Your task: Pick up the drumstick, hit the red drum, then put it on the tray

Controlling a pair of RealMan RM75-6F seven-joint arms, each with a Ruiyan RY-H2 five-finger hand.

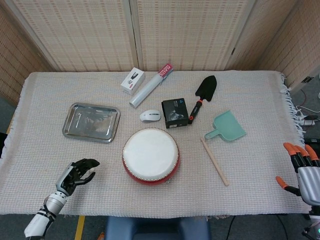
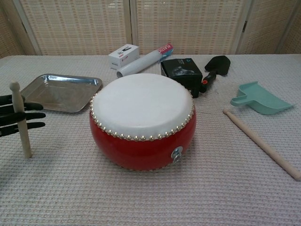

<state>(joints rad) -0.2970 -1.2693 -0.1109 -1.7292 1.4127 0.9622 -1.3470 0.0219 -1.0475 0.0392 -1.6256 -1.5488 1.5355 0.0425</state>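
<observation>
Table (image 1: 260, 170) has a woven cloth on it, with a red drum (image 1: 150, 156), tray (image 1: 91, 122), teal scoop (image 1: 227, 127), trowel (image 1: 203, 93), mouse (image 1: 150, 116), black box (image 1: 175, 113), white box (image 1: 133, 80), roll (image 1: 150, 85) and a spare stick (image 1: 214, 161).
</observation>
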